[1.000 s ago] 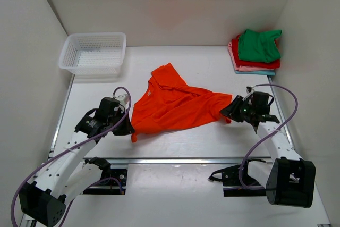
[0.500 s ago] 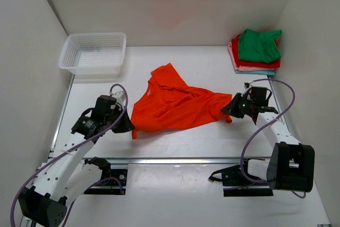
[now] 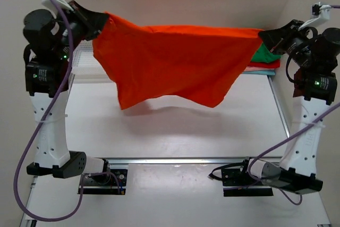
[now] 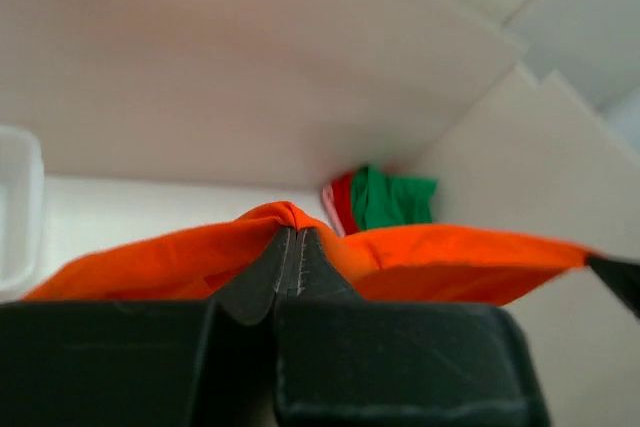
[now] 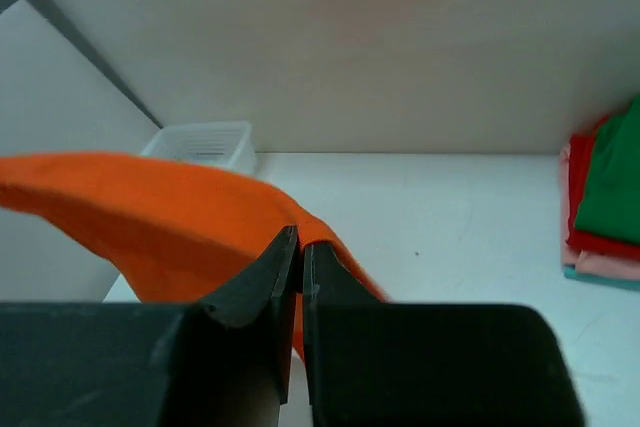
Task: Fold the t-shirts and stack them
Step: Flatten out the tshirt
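The bright orange t-shirt [image 3: 175, 62] hangs stretched in the air between both grippers, high above the table. My left gripper [image 3: 100, 20] is shut on its left corner; in the left wrist view the cloth [image 4: 200, 257] bunches over my closed left gripper [image 4: 292, 234]. My right gripper [image 3: 264, 34] is shut on its right corner; the right wrist view shows the cloth [image 5: 150, 212] pinched at my right gripper [image 5: 300, 239]. The stack of folded shirts, green on top [image 3: 263, 57], sits at the back right, partly hidden by the orange shirt, and shows in the wrist views [image 4: 385, 197] [image 5: 605, 197].
A white mesh basket [image 3: 79, 59] stands at the back left, mostly hidden behind the left arm and the shirt; it shows in the right wrist view [image 5: 205, 142]. The white table [image 3: 175, 131] lies below. Walls close in on three sides.
Both arms have risen from table level to high up, lifting the orange shirt off the table and spreading it wide between them.
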Available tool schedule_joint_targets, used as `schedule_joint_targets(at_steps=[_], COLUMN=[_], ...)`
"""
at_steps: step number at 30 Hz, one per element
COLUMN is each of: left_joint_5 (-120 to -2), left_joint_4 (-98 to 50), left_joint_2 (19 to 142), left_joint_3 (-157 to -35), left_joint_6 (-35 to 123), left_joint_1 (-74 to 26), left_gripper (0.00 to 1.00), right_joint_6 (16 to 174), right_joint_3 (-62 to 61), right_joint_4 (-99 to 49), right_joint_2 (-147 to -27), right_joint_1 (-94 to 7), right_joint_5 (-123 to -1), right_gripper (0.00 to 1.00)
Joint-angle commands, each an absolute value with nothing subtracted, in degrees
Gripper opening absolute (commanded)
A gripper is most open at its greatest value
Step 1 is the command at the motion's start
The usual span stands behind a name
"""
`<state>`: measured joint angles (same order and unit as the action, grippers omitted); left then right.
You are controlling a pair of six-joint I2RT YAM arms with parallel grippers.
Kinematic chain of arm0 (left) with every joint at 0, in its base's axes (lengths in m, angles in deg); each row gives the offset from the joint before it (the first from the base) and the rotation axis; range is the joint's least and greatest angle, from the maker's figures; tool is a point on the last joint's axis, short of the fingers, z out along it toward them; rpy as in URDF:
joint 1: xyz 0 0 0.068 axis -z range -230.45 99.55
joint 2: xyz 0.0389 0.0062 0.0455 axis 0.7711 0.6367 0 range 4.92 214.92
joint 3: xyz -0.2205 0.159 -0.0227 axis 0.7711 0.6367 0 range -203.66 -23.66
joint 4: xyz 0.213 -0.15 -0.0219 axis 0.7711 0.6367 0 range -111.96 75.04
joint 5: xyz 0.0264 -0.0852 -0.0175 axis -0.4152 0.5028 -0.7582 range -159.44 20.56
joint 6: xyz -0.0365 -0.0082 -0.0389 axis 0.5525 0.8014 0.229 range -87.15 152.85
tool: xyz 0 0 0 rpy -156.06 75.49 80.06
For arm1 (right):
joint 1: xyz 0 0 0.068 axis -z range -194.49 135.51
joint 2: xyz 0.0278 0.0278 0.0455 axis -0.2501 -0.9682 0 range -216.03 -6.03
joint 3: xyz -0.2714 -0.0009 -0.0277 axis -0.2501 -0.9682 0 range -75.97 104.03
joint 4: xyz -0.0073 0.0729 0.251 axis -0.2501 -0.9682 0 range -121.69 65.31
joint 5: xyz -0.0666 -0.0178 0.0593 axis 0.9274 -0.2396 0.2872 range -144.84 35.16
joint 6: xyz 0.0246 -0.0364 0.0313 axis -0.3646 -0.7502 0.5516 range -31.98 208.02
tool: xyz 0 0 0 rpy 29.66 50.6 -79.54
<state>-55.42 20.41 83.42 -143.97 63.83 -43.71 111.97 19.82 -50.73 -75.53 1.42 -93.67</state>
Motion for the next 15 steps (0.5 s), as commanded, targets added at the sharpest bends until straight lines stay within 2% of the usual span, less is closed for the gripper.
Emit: schedule_joint_targets(at_steps=[1, 5, 9, 12, 15], left_joint_5=[-59.49, -62.50, -59.51, -53.38, -50.81], left_joint_4=[20.41, 16.36, 15.58, 14.17, 14.25], left_joint_2=[82.01, 78.67, 81.56, 88.21, 96.05], left_joint_3=[-149.61, -145.48, -144.52, -144.50, -152.21], left_joint_6=[67.91, 69.06, 68.01, 69.32, 68.97], left_joint_1=[-45.01, -44.74, -45.35, -46.67, -48.07], left_gripper=[0.00, 0.00, 0.00, 0.00, 0.00], right_joint_6=[112.89, 115.10, 114.56, 113.86, 112.63], right_joint_3=[21.60, 20.96, 23.35, 24.14, 26.76], right_joint_4=[-53.44, -50.70, -49.92, -47.46, -45.35], right_joint_2=[-72.93, -71.60, -75.71, -80.45, -87.13], right_joint_1=[0.80, 1.34, 0.90, 0.29, -0.33], right_joint_5=[-96.75, -99.41, -99.67, -99.85, -100.19], right_gripper=[0.00, 0.00, 0.00, 0.00, 0.00])
